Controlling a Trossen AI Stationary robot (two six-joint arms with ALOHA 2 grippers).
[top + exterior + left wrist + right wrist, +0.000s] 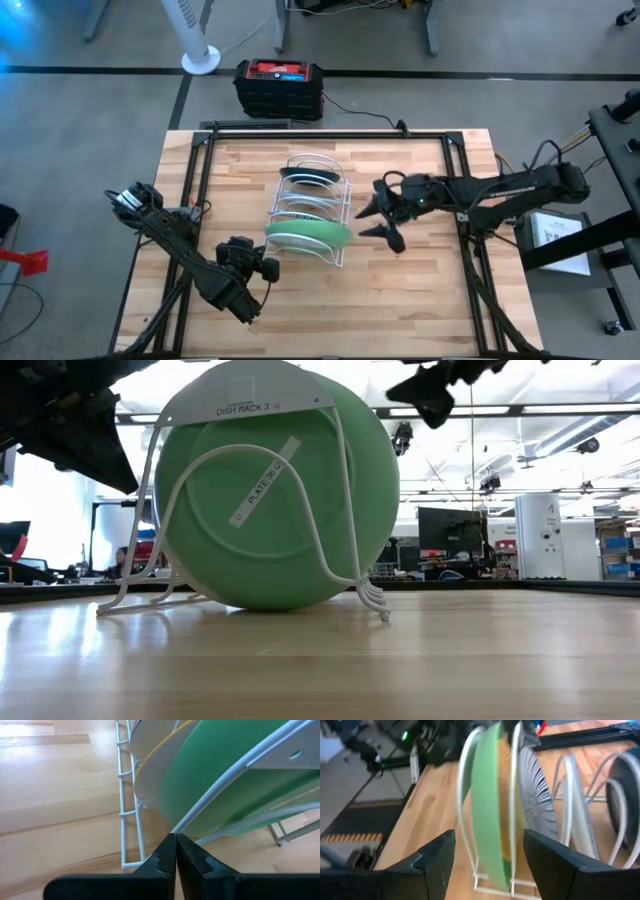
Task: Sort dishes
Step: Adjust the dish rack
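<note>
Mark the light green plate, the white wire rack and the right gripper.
light green plate (275, 550): low view, on its flat back face.
white wire rack (342, 205): high view, on its right side rail.
right gripper (489, 857): right wrist view, midway between its open fingertips.

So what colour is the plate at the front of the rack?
Plain light green plate, seen best in the low view.

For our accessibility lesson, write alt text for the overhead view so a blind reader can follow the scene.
A white wire rack in the middle of a wooden table holds plates on edge, a light green plate at its near end. The open right gripper hovers beside it; the shut left gripper waits close by.
</note>
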